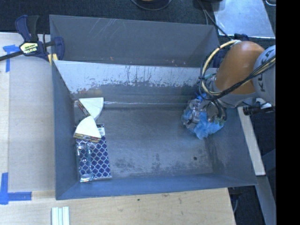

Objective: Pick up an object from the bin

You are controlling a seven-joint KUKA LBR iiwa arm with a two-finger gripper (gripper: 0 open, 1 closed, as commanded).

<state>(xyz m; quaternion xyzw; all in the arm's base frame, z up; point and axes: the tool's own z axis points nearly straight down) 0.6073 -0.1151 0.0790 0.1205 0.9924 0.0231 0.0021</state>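
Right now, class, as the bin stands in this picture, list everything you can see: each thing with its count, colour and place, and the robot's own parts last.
bin: one, grey metal, middle of the view.
packet: one, blue with a white lattice pattern, flat on the bin floor at the left, towards the front.
card: one, white with brown edges, pinched like an hourglass, left side, just behind the packet and touching its top end.
crumpled wad: one, blue, right side of the bin floor, right at the claw.
arm: one, orange cover with cables, coming in from the right.
claw: one, dark, down at the wad.
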